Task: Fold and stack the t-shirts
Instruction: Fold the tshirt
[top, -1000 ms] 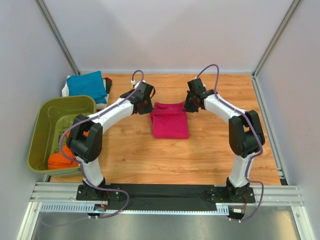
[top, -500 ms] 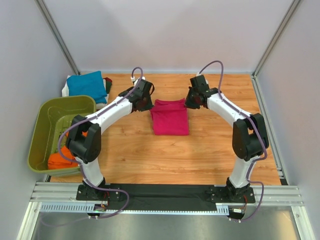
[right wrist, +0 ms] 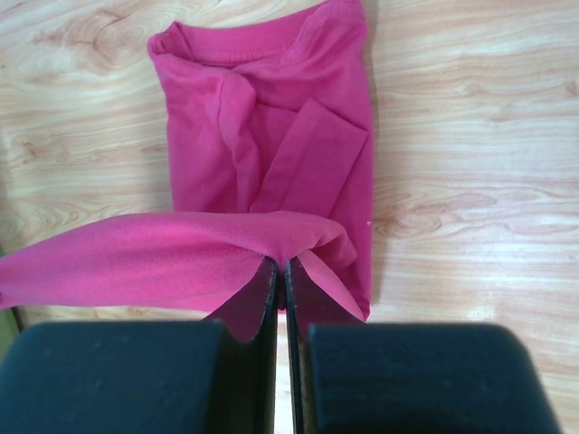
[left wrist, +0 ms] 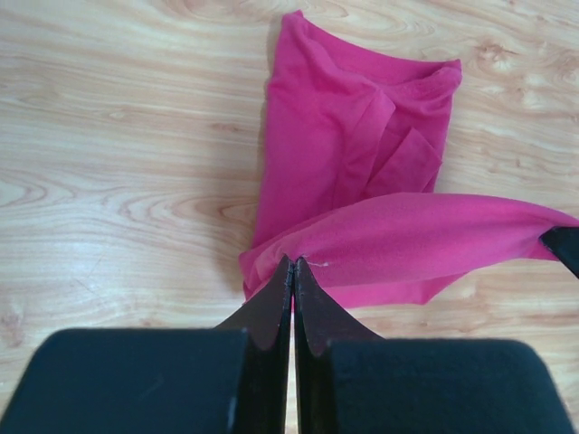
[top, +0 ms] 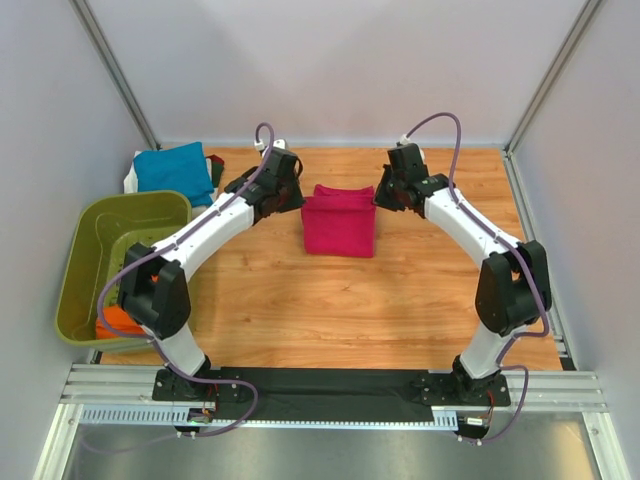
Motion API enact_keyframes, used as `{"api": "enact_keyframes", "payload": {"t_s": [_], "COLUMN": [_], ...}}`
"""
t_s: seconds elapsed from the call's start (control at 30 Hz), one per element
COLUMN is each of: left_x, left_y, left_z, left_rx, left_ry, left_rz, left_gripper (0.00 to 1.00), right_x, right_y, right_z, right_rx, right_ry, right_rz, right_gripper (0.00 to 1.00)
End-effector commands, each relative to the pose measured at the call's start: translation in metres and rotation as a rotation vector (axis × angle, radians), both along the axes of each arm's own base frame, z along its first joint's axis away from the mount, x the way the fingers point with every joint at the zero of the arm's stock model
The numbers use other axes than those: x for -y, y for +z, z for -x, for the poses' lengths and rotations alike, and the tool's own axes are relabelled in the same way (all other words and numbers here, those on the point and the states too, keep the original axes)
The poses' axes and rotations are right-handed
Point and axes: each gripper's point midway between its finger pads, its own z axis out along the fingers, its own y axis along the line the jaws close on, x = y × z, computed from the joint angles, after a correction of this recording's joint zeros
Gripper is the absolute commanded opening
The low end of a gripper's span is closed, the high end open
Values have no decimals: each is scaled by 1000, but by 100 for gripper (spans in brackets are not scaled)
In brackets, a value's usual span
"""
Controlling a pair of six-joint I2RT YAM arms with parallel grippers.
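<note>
A magenta-pink t-shirt (top: 338, 225) lies partly folded in the middle of the table. Its middle is lifted and stretched between my two grippers. My left gripper (top: 297, 203) is shut on its left side (left wrist: 298, 258). My right gripper (top: 380, 200) is shut on its right side (right wrist: 288, 249). The lower part of the shirt (left wrist: 362, 154) (right wrist: 262, 136) hangs down from the grippers. A teal-blue t-shirt (top: 175, 168) lies folded on a white one (top: 130, 180) at the far left. An orange t-shirt (top: 118, 322) sits in the basket.
An olive-green plastic basket (top: 100, 225) stands at the left edge of the table. A dark red and dark green piece of cloth (top: 216, 170) lies next to the teal-blue shirt. Walls close in the table on three sides.
Both grippers have risen and moved toward the far side, lifting the shirt by its middle and stretching it taut between them.
</note>
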Motion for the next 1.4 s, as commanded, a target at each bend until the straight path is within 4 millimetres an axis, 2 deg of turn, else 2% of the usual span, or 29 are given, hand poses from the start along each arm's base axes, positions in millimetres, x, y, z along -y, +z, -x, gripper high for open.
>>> {"api": "enact_keyframes", "payload": {"t_s": [0.0,0.07,0.2,0.27,0.3,0.33,0.53,0.6,0.63,0.7,0.73,0.77,0.8,0.83,0.87,0.9,0.97,1.0,1.03,1.07,1.1,1.13,1.17,1.2,1.23,1.27,1.33,1.37], "left_x": [0,3,8,8,10,11,11,14,15,15,13,10,11,12,11,11,8,7,7,12,14,18,26,29,33,41,45,49], "left_y": [13,4,-6,-13,-22,-26,-56,-69,-72,-85,-85,-85,-74,-65,-55,-33,-11,8,18,26,38,43,47,51,51,50,35,31], "left_z": [-19,-29,-50,-67,-77,-83,-124,-139,-143,-151,-155,-158,-164,-168,-171,-174,-172,-164,-159,-151,-139,-132,-123,-114,-110,-104,-100,-99], "left_rx": [52,43,47,44,30,25,3,0,-6,-34,-38,-36,3,32,58,100,144,166,176,181,207,220,223,244,243,227,182,162], "left_ry": [3,8,10,26,32,37,66,52,48,49,54,55,43,27,6,-2,-38,-50,-65,-90,-112,-132,-168,-189,-205,-221,-223,-218], "left_rz": [-15,-29,-47,-51,-55,-50,-49,-40,-35,-34,-30,-18,-6,4,19,26,1,8,20,51,91,122,178,210,235,271,281,295], "left_gripper": [0,0,0,0,0,0,0,0,0,0,17,26,37,57,66,75,89,90,89,90,89,84,80,74,53,41,20,18], "right_x": [13,13,17,21,22,24,22,23,23,20,19,18,17,15,14,13,10,9,7,6,6,4,3,-1,-6,-10,-21,-23], "right_y": [5,-9,-15,-27,-23,-36,-63,-70,-79,-72,-80,-70,-66,-60,-49,-32,-13,-14,8,19,6,25,30,38,30,33,23,18], "right_z": [-25,-32,-53,-64,-73,-79,-126,-134,-139,-152,-155,-161,-164,-165,-169,-169,-167,-160,-154,-153,-142,-136,-134,-129,-122,-121,-117,-117], "right_rx": [46,19,40,24,39,16,7,0,-11,19,6,24,32,45,72,104,138,126,162,195,167,204,228,245,226,241,209,195], "right_ry": [-35,-39,-62,-70,-76,-73,-33,-27,-24,-8,6,12,18,31,34,39,57,60,72,70,72,83,90,106,135,152,184,185], "right_rz": [65,72,55,51,44,37,-6,-11,-16,-32,-42,-54,-65,-80,-90,-102,-124,-133,-153,-169,-171,-184,-191,-200,-221,-238,-272,-274], "right_gripper": [0,0,0,0,0,0,0,0,0,21,32,51,55,57,60,61,62,62,62,62,61,59,49,44,40,30,19,12]}}
